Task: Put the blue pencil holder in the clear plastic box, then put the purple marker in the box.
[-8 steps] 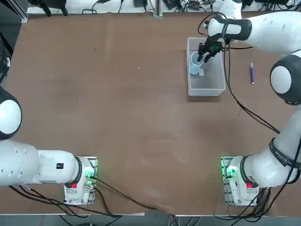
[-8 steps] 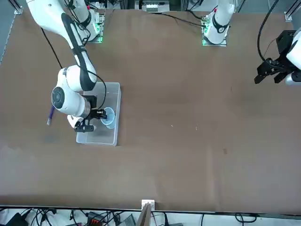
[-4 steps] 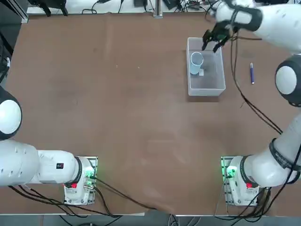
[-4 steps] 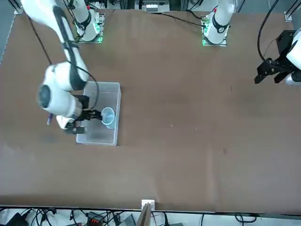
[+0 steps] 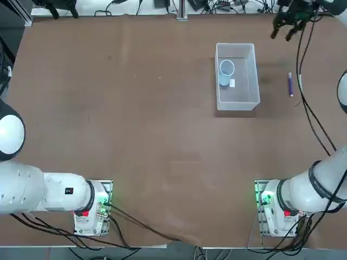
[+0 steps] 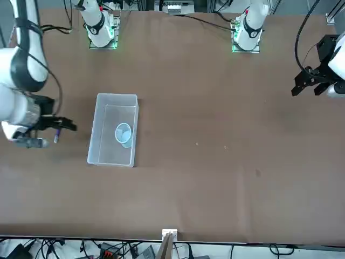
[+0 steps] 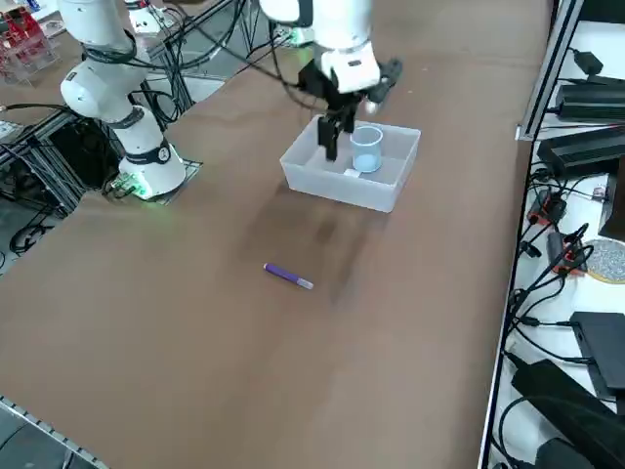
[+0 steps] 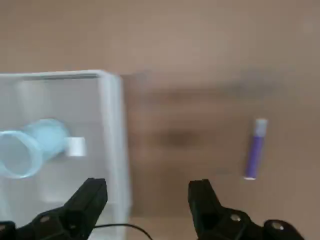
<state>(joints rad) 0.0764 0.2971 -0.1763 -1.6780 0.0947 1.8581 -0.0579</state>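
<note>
Now saw right gripper (image 5: 287,24) raised above table (image 5: 152,135), fingers spread wide, nothing between them. Same in wrist view: gripper (image 8: 147,197) w/ both pads apart, bare tabletop in the gap.

Blue pencil holder (image 5: 226,72) stood upright inside clear plastic box (image 5: 237,101), free of the fingers, off to the gripper's left side and nearer the arm bases. Sat against box's left wall, small white label just beside it on the floor of the box. From front, holder (image 6: 123,134) well apart from gripper (image 6: 63,125), box (image 6: 110,159) wall between them. From right side cam, gripper (image 7: 337,132) hung in front of box (image 7: 337,191) and overlapped it in the picture, holder (image 7: 366,149) just beside the fingers there; prob. only a line-of-sight overlap, hard to judge height from that angle.

Purple marker (image 5: 290,84) lay flat on table, outside box, on gripper's side of it, nearer the bases than the fingers. Wrist cam showed marker (image 8: 255,149) ahead of the open fingers and past the right one, box (image 8: 112,130) corner ahead of the left one, holder (image 8: 30,147) inside. Side cam: marker (image 7: 287,276) alone on bare wood, apart from box, lighter tip pointing away from the arm's base.
</note>
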